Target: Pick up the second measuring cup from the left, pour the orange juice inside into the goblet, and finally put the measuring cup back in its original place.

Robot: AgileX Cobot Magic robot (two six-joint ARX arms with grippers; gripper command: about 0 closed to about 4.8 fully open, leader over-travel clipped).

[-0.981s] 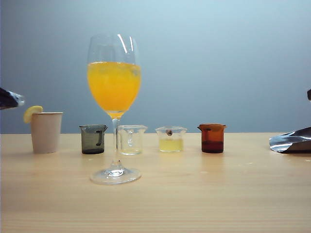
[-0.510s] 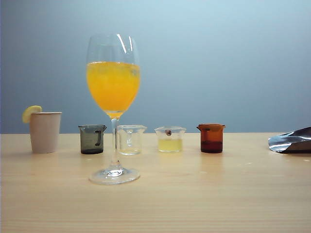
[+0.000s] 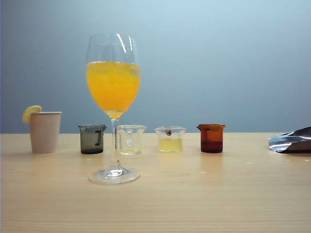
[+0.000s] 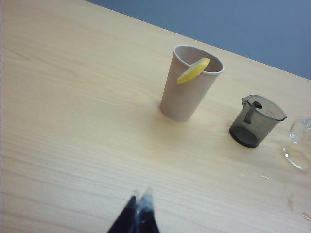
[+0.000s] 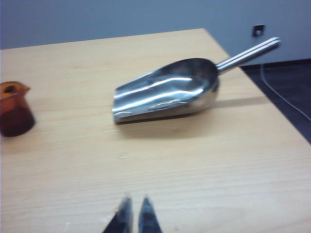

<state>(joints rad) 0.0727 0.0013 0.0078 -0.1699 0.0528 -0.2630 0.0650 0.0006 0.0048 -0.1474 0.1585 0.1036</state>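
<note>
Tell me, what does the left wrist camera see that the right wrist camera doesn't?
Only the left wrist view shows the beige paper cup with its lemon slice, the smoky grey cup, an edge of clear glass, and the left pincer, tips together. Only the right wrist view shows the metal scoop, the amber cup, and the right pincer, nearly shut. Both show the wooden table and blue-grey backdrop.

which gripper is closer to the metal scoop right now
Right. The right gripper hangs just short of the metal scoop. The left gripper is far across the table, by the paper cup.
</note>
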